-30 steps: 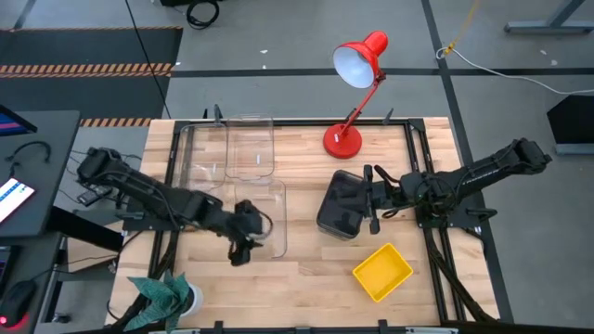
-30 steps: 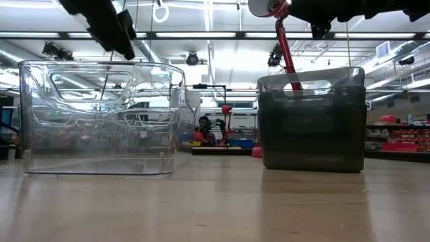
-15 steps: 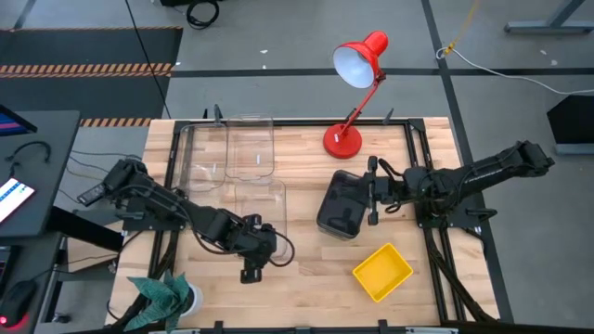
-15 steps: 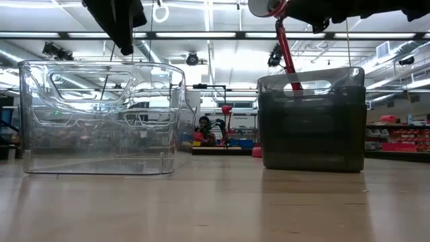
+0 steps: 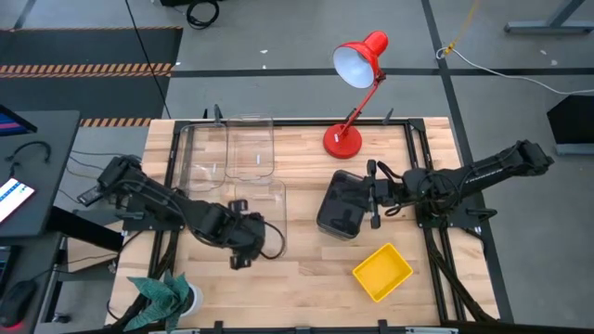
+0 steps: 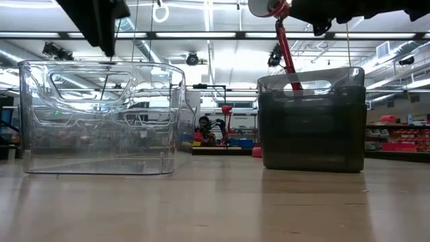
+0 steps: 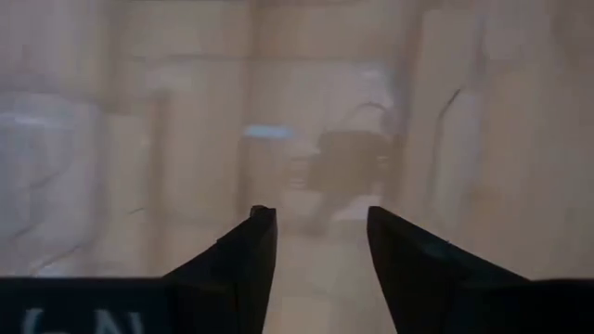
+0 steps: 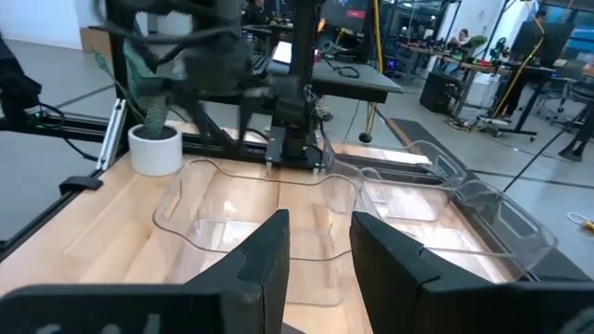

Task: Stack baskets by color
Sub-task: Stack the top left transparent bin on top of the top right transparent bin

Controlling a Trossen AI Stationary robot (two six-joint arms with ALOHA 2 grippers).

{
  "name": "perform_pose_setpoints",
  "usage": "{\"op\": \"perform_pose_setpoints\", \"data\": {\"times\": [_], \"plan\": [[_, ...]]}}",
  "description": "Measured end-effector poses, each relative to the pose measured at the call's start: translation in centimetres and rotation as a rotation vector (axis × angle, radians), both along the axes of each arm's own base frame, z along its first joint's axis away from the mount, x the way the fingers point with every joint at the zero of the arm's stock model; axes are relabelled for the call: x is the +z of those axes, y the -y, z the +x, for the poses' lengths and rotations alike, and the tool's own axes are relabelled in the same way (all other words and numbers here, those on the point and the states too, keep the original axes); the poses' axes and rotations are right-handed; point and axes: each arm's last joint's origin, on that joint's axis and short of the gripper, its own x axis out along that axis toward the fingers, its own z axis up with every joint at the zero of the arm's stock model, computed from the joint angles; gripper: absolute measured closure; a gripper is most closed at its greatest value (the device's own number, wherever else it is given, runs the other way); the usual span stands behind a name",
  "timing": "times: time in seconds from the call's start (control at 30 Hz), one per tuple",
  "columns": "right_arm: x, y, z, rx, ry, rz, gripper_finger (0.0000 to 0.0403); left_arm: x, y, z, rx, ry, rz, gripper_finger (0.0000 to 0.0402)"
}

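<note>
A clear basket (image 5: 263, 215) rests on its base at the table's middle, and two more clear baskets (image 5: 251, 147) sit side by side at the far left. A dark grey basket (image 5: 342, 204) rests on the table right of centre (image 6: 312, 121). A yellow basket (image 5: 381, 273) lies near the front right. My left gripper (image 5: 239, 256) hovers open, pointing steeply down, at the near clear basket's near left corner (image 7: 316, 218). My right gripper (image 5: 372, 195) stays open and level above the grey basket's right rim, nothing between its fingers (image 8: 320, 218).
A red desk lamp (image 5: 357, 88) has its base at the table's far middle. A potted plant (image 5: 165, 297) stands at the near left corner. Black frame rails run along the table's left and right sides. Bare wood lies between the clear and grey baskets.
My left gripper swung out toward the table's near edge past the clear basket's corner, then came back toward the left and rose a little, tipping more steeply downward. The baskets have stayed where they were.
</note>
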Motion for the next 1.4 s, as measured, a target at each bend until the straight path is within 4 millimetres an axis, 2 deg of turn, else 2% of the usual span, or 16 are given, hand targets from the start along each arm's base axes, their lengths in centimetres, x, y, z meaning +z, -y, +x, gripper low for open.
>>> {"op": "perform_pose_setpoints", "data": {"times": [0.1, 0.2, 0.43, 0.63, 0.8, 0.97, 1.1, 1.4], "plan": [[0.0, -0.2, 0.0, 0.013, 0.000, -0.001, 0.0282, 0.8, -0.6, -1.6, 0.006, -0.011, 0.079, 0.0238], [0.0, -0.3, -0.1, 0.019, 0.000, -0.003, 0.0282, 0.4, -1.7, -3.9, 0.033, -0.046, 0.142, 0.0251], [0.0, -0.4, -0.1, 0.021, 0.004, -0.004, 0.0282, -0.9, -5.6, -8.2, 0.144, -0.024, 0.098, 0.0278], [0.1, -0.4, -0.1, 0.021, 0.011, -0.002, 0.0282, -1.8, -8.6, -10.4, 0.221, -0.031, 0.074, 0.0286], [0.1, -0.4, -0.1, 0.021, 0.011, -0.004, 0.0282, -2.6, -11.1, -11.0, 0.260, -0.090, 0.095, 0.0274], [0.1, -0.4, -0.1, 0.021, 0.011, -0.005, 0.0282, -3.0, -13.7, -10.7, 0.272, -0.171, 0.022, 0.0254], [0.1, -0.4, -0.1, 0.021, 0.011, -0.005, 0.0282, -3.1, -15.5, -11.2, 0.270, -0.235, 0.027, 0.0246], [0.1, -0.4, -0.1, 0.023, 0.011, -0.005, 0.0282, -3.4, -17.2, -11.6, 0.277, -0.299, -0.042, 0.0218]]}}
